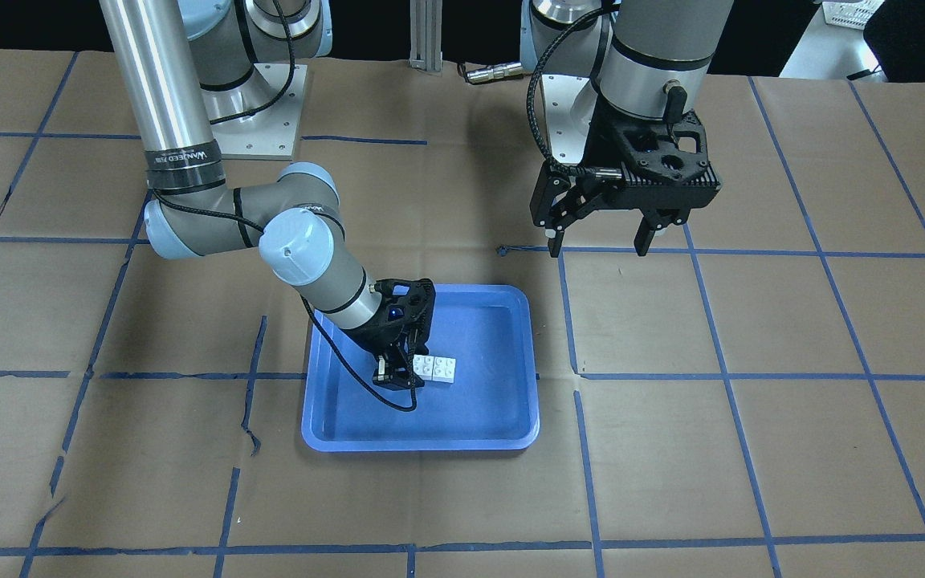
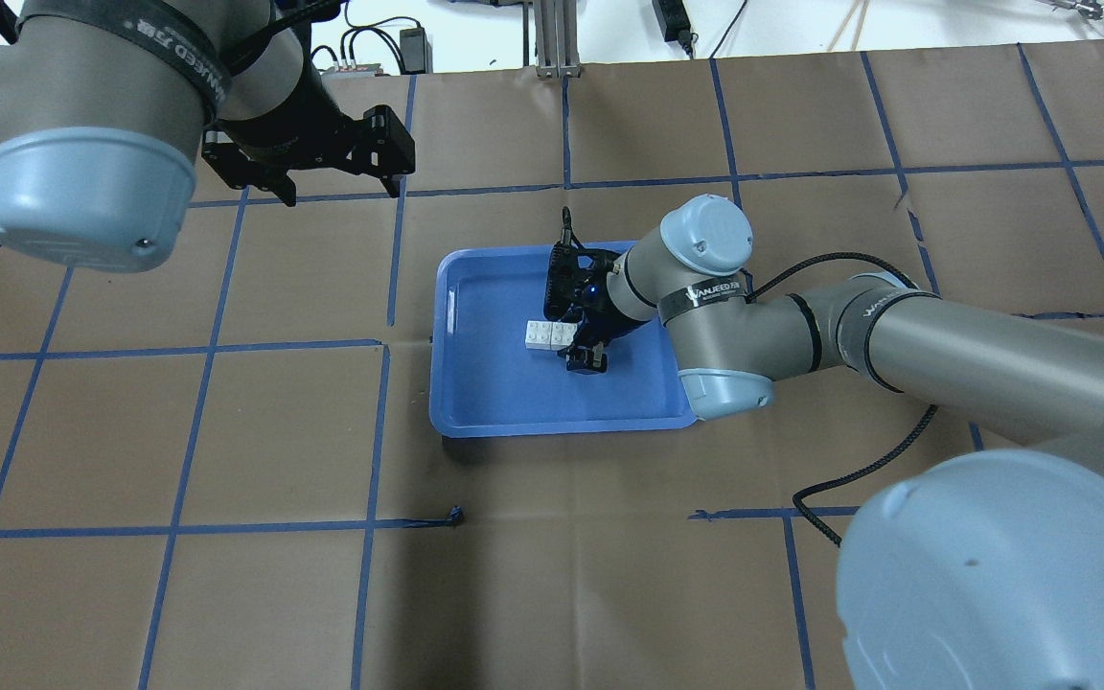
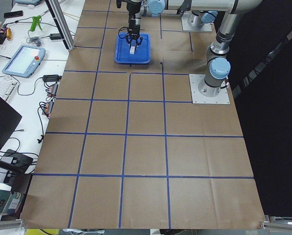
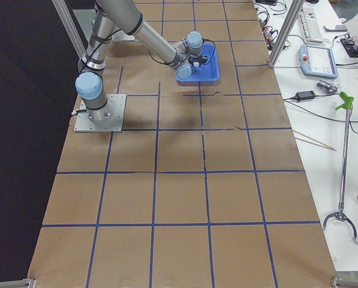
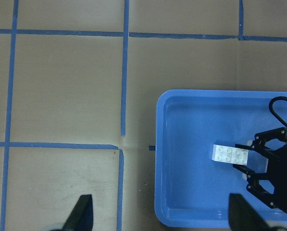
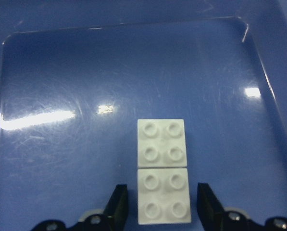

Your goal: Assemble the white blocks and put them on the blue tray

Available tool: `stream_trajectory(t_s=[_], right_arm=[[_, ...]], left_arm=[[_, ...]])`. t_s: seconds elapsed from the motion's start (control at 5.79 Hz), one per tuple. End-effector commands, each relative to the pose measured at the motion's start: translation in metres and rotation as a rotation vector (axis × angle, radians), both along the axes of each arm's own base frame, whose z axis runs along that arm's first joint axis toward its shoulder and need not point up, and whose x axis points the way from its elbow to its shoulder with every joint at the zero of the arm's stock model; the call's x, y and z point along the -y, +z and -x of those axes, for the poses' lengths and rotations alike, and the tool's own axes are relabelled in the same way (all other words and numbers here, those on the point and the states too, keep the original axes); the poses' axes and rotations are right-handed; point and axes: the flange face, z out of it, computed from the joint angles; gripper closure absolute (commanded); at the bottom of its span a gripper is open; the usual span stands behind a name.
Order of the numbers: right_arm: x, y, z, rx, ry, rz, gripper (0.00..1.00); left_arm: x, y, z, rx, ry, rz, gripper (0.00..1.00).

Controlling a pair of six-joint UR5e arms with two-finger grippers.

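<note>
The two white blocks (image 6: 161,143) lie side by side, studs up and touching, on the floor of the blue tray (image 6: 85,72). They also show in the front view (image 1: 435,368), the overhead view (image 2: 550,334) and the left wrist view (image 5: 230,153). My right gripper (image 6: 157,204) is low in the tray (image 2: 562,425). It is open, with a finger on each side of the nearer block and a small gap on both sides. My left gripper (image 1: 599,241) is open and empty. It hangs high over bare paper, away from the tray (image 1: 422,443).
Brown paper with a blue tape grid (image 2: 226,431) covers the table. The arms' base plates (image 1: 258,120) stand at the robot's edge. A side bench with a tablet (image 3: 23,56) and cables runs along the far side.
</note>
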Motion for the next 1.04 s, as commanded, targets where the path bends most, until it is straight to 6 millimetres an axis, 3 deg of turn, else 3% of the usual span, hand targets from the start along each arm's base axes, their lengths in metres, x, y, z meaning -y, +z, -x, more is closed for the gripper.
stream_trajectory(t_s=[0.0,0.17,0.52,0.86], right_arm=[[0.001,0.001,0.001,0.001,-0.006,0.000,0.05],[0.001,0.004,0.001,0.003,-0.027,-0.003,0.01],[0.030,0.037,-0.002,0.012,-0.100,0.018,0.00],[0.034,0.077,0.008,-0.015,-0.127,-0.069,0.00]], left_arm=[[0.001,0.007,-0.020,-0.001,0.035,0.002,0.01],[0.004,0.009,-0.025,-0.053,0.042,0.003,0.01],[0.000,0.008,-0.021,-0.044,0.026,0.001,0.01],[-0.014,0.013,-0.021,-0.037,0.026,-0.045,0.01]])
